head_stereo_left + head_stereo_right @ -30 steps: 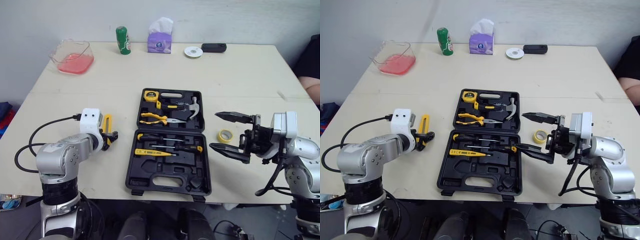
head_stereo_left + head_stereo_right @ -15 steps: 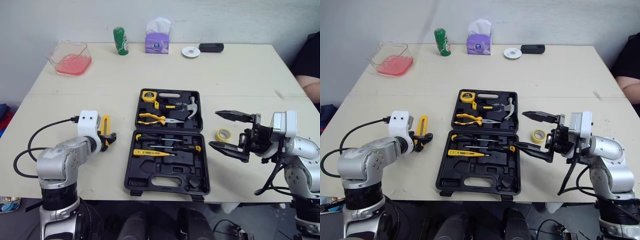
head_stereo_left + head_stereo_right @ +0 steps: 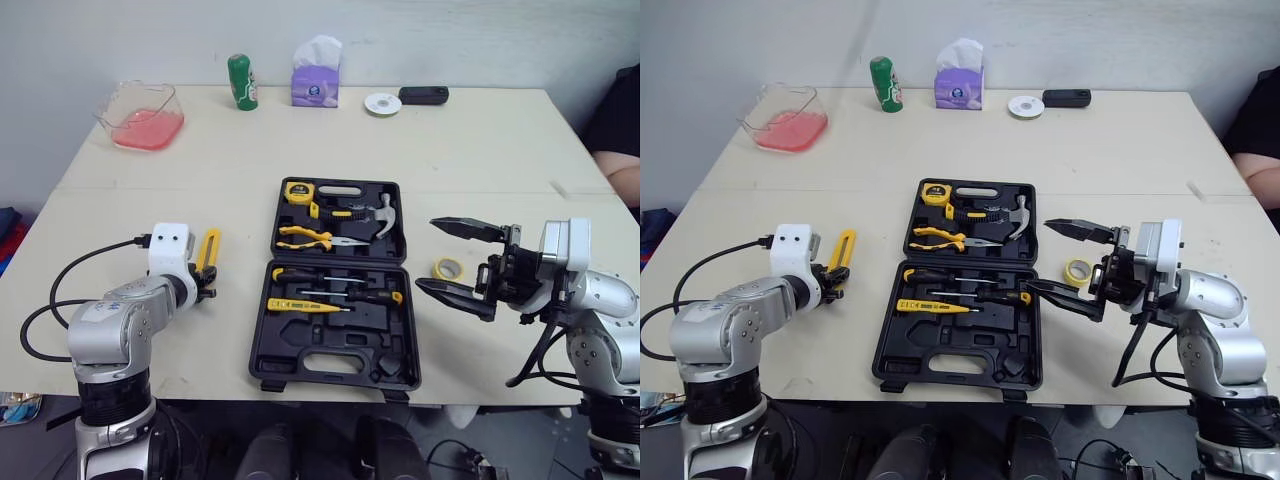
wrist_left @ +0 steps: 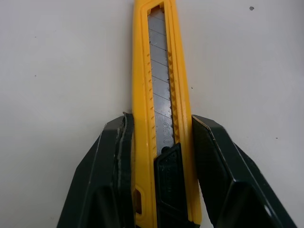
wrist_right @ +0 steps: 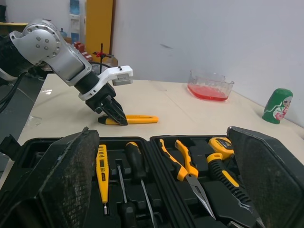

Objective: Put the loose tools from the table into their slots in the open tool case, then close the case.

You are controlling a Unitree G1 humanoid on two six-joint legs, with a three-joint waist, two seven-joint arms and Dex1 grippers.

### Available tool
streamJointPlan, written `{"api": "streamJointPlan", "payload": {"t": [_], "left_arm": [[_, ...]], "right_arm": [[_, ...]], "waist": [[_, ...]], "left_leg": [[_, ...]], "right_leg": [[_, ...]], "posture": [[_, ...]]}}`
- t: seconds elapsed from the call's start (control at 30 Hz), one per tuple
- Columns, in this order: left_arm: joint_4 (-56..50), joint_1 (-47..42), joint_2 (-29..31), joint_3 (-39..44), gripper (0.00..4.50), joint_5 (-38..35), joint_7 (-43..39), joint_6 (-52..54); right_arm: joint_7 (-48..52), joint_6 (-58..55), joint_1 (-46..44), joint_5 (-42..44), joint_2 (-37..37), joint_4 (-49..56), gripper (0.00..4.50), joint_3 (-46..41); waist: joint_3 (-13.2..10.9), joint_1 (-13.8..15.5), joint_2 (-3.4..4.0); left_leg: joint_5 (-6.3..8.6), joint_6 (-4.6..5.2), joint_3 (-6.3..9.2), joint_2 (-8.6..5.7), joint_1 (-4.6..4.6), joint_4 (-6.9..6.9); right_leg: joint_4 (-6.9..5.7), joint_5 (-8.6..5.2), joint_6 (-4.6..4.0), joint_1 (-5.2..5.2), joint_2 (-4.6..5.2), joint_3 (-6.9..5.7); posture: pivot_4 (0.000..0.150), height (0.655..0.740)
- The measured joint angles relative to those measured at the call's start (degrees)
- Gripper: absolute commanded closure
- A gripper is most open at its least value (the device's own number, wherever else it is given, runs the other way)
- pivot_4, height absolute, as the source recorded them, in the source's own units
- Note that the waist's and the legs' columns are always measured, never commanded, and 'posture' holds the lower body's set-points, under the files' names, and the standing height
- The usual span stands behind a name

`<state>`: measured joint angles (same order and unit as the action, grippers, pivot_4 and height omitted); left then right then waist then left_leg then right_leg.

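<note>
Case [image 3: 335,352] open — pliers [image 3: 310,236], hammer [image 3: 376,212], screwdrivers [image 3: 340,297] inside; left pincer [image 4: 161,118] tight on yellow knife [image 4: 159,71], right pincer [image 3: 425,254] wide.

Table [image 3: 480,150] bears tool case [image 3: 300,372]; tape [image 3: 449,269]; utility knife [image 3: 209,250].

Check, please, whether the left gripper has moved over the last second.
Yes. The left gripper has drawn back slightly toward the robot, further left of the open tool case, along the yellow utility knife.
</note>
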<state>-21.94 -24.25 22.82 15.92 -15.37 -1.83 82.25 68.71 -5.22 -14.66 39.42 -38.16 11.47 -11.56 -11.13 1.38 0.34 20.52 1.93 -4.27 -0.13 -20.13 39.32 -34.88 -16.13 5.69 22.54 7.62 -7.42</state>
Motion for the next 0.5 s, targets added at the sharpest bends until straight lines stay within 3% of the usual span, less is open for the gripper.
{"api": "streamJointPlan", "payload": {"t": [0.3,0.5], "left_arm": [[0.4,1.8,2.6,0.9,3.22,-0.6,-5.3,-5.2],[-1.3,8.1,14.5,-0.6,3.22,-4.4,-25.1,-26.9]], "right_arm": [[-0.2,-0.9,1.8,0.1,-0.2,2.4,0.00,0.4],[1.9,-3.4,5.5,0.1,-4.0,3.0,0.00,-0.2]], "waist": [[0.0,0.0,-0.06],[-0.1,0.0,-0.11]], "left_leg": [[0.01,-0.02,0.00,0.05,-0.07,0.00],[0.07,-0.05,0.01,0.12,-0.15,-0.02]], "right_leg": [[0.02,0.00,-0.01,0.06,0.03,-0.01],[0.23,-0.01,-0.03,0.10,0.14,-0.06]], "posture": [[0.150,0.7400],[0.150,0.7400]]}}
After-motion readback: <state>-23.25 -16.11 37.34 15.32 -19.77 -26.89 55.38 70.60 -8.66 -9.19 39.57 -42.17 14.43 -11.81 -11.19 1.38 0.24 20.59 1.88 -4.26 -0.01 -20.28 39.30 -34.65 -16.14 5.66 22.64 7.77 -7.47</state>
